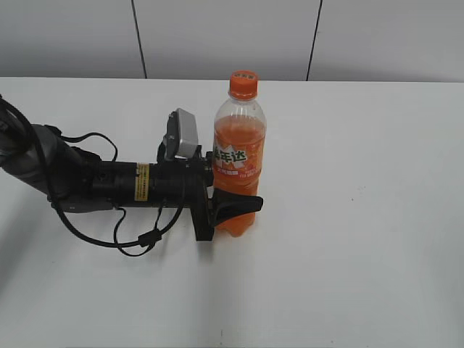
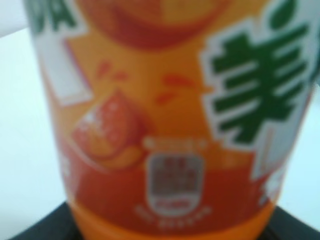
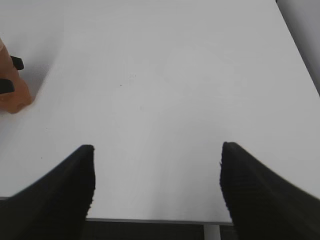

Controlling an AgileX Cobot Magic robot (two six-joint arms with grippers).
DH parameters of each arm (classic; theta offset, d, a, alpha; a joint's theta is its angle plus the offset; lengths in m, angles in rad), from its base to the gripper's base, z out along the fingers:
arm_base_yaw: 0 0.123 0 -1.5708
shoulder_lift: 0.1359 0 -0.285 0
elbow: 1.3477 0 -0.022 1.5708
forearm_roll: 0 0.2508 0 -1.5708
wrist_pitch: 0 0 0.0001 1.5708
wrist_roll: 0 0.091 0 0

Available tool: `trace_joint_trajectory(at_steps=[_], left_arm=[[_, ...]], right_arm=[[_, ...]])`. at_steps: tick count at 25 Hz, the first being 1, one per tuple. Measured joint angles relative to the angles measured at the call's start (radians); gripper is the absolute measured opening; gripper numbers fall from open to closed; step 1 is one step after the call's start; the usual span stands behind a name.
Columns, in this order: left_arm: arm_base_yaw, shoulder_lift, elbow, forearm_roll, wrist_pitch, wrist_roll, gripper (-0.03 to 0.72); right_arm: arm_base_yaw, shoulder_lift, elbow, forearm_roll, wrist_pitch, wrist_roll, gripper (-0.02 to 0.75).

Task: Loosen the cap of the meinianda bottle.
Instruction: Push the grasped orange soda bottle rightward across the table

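The meinianda bottle (image 1: 239, 156) stands upright on the white table, holding orange drink and wrapped in an orange label. Its small orange cap (image 1: 243, 84) sits on top with nothing touching it. My left gripper (image 1: 243, 201) reaches in from the left and is shut on the bottle's lower body, one finger in front and the other hidden behind. In the left wrist view the blurred label of the bottle (image 2: 170, 125) fills the frame, with dark fingers (image 2: 42, 227) at the bottom corners. My right gripper (image 3: 157, 165) is open and empty over the table's near edge, far from the bottle (image 3: 12, 97).
The white table (image 1: 362, 217) stretches wide to the right of the bottle. The left arm's black body and looping cables (image 1: 138, 239) lie low over the table on the left. A grey panelled wall (image 1: 217, 36) backs the far edge.
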Motion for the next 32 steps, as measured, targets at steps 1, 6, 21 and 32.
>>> trace_joint_trajectory(at_steps=[1, 6, 21, 32], left_arm=[[0.000, 0.004, -0.001, -0.001, -0.007, -0.002, 0.395], [0.000, 0.026, -0.002, -0.015, -0.043, -0.003, 0.395], [-0.001, 0.039, -0.007, -0.022, -0.067, -0.003, 0.395], [-0.001, 0.039, -0.009, 0.023, -0.073, -0.003, 0.395]], right_arm=[[0.000, 0.000, 0.000, 0.000, 0.000, 0.000, 0.585], [0.000, 0.000, 0.000, 0.000, 0.000, 0.000, 0.585], [0.000, 0.000, 0.000, 0.000, 0.000, 0.000, 0.585], [0.000, 0.000, 0.000, 0.012, 0.000, 0.000, 0.585]])
